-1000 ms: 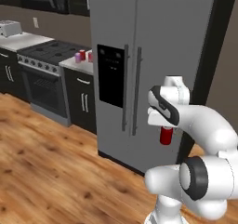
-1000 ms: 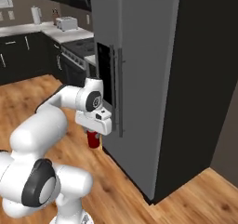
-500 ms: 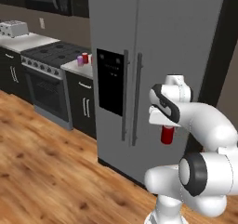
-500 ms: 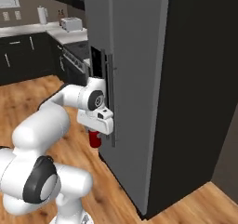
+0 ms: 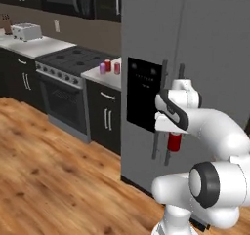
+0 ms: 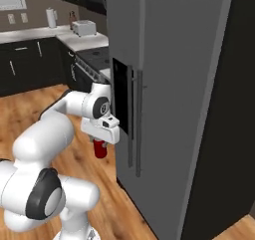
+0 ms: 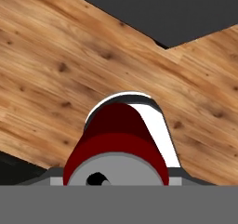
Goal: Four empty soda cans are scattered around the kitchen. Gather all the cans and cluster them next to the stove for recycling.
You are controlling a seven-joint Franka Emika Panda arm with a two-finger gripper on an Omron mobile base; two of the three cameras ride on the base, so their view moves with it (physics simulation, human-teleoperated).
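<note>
Change since earlier frame: both base views have shifted, so the base has driven; stove and counter sit nearer and more central in the left base view. Arm pose and held can unchanged.
Gripper: two-finger gripper (image 5: 174, 134) on the white arm, clenched on a red cylindrical soda can with a silver top (image 5: 174, 141).
Held can, position: hangs below the hand, upright, between the fingers, above the wooden plank floor (image 5: 44, 166), just in front of the tall grey two-door refrigerator (image 5: 205, 48).
Held can, right base view: red body (image 6: 100, 148) shows under the white hand, beside the refrigerator's black dispenser panel (image 6: 119, 97).
Held can, hand view: can (image 7: 118, 144) fills the lower centre; floor boards lie beyond it.
Other cans: one red can (image 5: 117, 68), a second red can (image 5: 108, 65) and one purple-pink can (image 5: 102, 68) stand close together on the light counter (image 5: 100, 77), near its edge beside the stove.
Stove: wide black gas range with dark grates (image 5: 73, 58), touching the counter's left end, well apart from the gripper.
</note>
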